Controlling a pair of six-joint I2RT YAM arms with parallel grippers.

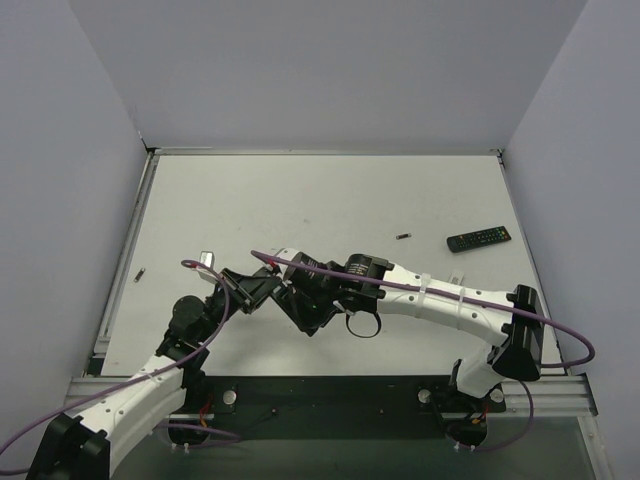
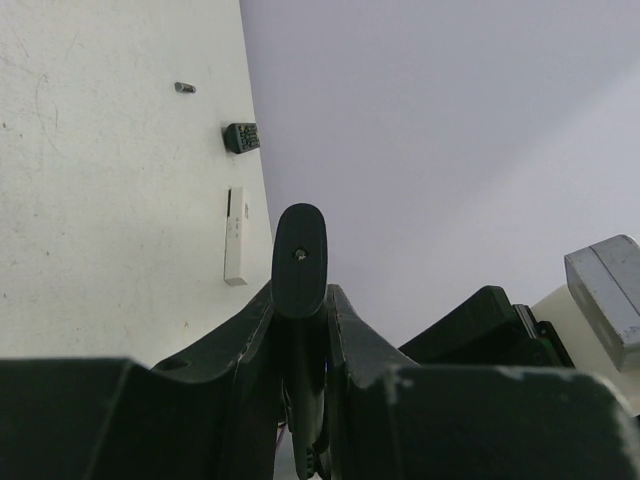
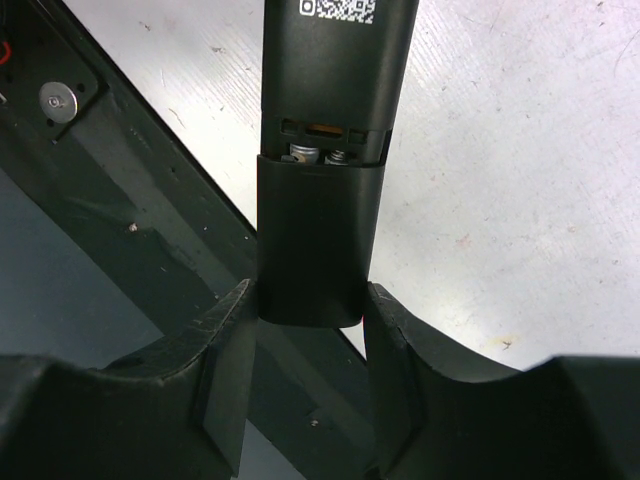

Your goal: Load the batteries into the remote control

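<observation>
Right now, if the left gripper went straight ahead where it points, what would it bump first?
Probably the wall. Past the remote the left gripper holds, nothing else looks in line, though depth is unclear.

**You have one remote held between both arms at mid-bench, and most of the rest lies off to the right.**

The remote control (image 3: 318, 80) sits toward the front of the bench (image 1: 300, 190). Your left fingers (image 2: 245, 335) pinch its left end, and your right fingers (image 3: 225, 340) clamp either side of its right end. Behind it and to the right, a battery (image 1: 404, 236) lies alone. A second remote (image 1: 478, 239) lies further right, near the bench's right edge, and a third remote (image 2: 236, 235) lies in front of that one. A small piece (image 1: 140, 273) rests at the left edge.
</observation>
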